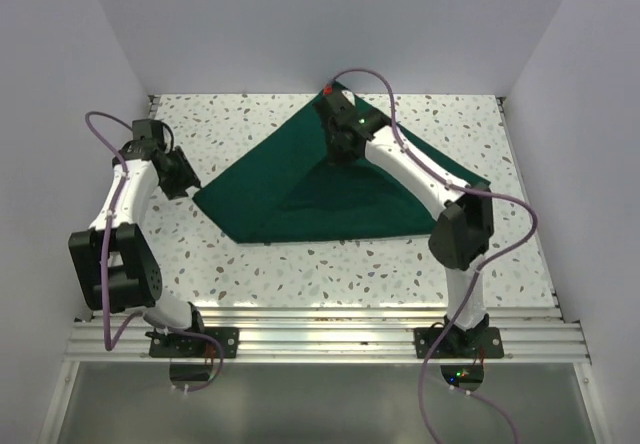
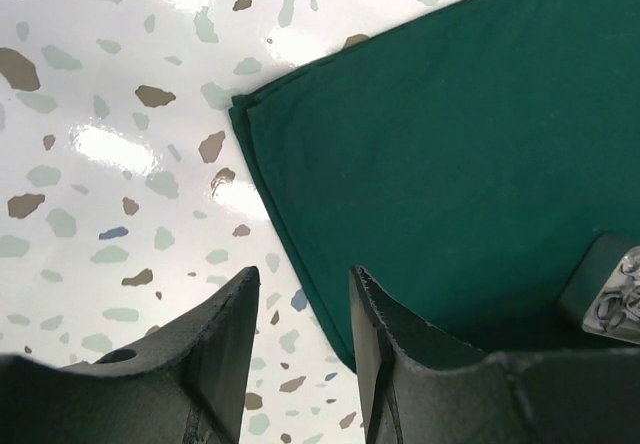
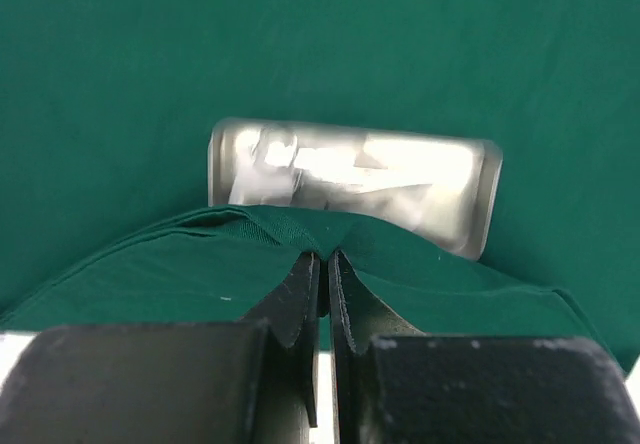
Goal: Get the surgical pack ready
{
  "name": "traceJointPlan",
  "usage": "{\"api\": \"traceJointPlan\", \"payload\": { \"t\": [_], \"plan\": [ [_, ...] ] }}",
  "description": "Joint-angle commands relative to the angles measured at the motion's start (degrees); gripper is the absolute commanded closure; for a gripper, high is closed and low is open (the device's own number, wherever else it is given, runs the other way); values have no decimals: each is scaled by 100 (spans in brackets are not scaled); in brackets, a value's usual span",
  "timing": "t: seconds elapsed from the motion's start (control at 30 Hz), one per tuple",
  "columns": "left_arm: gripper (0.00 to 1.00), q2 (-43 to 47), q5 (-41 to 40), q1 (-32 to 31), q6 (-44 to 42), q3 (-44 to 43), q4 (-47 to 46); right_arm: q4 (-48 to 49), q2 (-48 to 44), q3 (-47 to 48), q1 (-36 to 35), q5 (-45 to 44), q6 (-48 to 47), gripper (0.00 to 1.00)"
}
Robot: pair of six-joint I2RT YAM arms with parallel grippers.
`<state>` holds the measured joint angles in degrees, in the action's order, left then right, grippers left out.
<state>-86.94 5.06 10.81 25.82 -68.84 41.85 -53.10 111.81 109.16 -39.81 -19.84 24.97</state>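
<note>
Centrally on the speckled worktop (image 1: 300, 269) lies the dark green drape (image 1: 290, 199), only partly folded over. The left tool (image 2: 303, 282) hangs half parted and empty just beside the drape's left corner. The right tool (image 3: 325, 264) pinches a raised fold of the drape, near a small shiny metal tray (image 3: 350, 179).
</note>
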Motion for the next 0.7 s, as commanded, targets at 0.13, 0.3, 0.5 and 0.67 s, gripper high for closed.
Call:
{"api": "traceJointPlan", "payload": {
  "t": [0.13, 0.3, 0.5, 0.67],
  "plan": [
    [55, -815, -49, 9, -34, -543, -255, -490, 1683, 2555, 711, 399, -660, 100],
    [51, -1150, 118, 9, -34, -780, -379, -316, 2108, 2795, 905, 814, -695, 100],
    [49, -1475, 39, 53, -42, -1166, -256, -148, 2301, 2496, 1028, 981, -590, 100],
    [41, -1581, -102, 106, -112, -1290, -124, -69, 2512, 2513, 1142, 1078, -511, 100]
  ]
}}
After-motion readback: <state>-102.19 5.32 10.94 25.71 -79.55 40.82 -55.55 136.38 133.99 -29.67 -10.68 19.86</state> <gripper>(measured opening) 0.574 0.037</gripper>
